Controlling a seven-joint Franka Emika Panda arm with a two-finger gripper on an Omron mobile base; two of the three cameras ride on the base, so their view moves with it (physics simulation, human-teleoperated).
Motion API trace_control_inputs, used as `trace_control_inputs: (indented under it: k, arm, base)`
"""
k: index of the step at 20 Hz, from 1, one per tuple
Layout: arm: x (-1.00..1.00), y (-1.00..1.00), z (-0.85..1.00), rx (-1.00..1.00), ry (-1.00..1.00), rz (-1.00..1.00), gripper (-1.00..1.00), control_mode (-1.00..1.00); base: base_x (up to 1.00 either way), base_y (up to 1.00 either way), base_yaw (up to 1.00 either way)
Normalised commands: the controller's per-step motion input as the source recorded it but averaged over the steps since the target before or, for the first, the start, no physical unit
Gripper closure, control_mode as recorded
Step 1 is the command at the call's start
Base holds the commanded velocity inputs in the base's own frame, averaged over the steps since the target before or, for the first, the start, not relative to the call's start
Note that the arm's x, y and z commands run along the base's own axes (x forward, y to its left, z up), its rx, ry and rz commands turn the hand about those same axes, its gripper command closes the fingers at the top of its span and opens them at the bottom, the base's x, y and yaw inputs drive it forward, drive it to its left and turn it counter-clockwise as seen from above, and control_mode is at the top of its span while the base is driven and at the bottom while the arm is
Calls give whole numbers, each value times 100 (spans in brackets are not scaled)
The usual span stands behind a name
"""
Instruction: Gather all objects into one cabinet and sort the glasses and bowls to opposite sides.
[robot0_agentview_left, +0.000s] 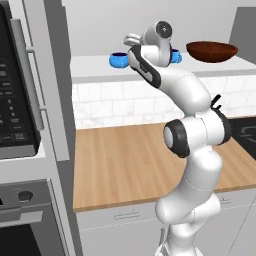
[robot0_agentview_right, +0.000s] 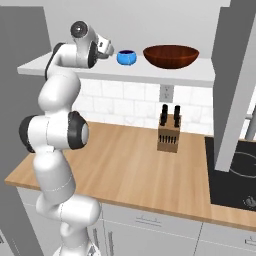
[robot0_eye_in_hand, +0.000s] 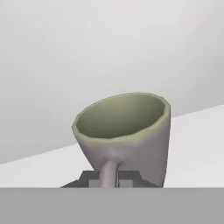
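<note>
Hand view: jaws clamped on the grey cup's (robot0_eye_in_hand: 127, 131) handle, cup tipped just over the white cabinet shelf (robot0_eye_in_hand: 197, 144).

Near to far from the cup: that thin handle grip could let it swing or topple when released; one blue bowl (robot0_agentview_left: 119, 60) sits just beside it and could get bumped, another (robot0_agentview_right: 127, 57) beyond, brown bowl (robot0_agentview_right: 171, 55) farthest. The cup base is hidden.
</note>
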Motion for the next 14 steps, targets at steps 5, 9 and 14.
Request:
trace_control_inputs:
  k: [5, 9, 14]
  arm:
    - [0, 0, 0, 0, 0, 0, 100, -100]
    - [0, 1, 0, 0, 1, 0, 100, -100]
    - [0, 2, -25, 3, 9, 0, 100, -100]
  base:
    - [0, 0, 0]
    - [0, 0, 0]
    - [0, 0, 0]
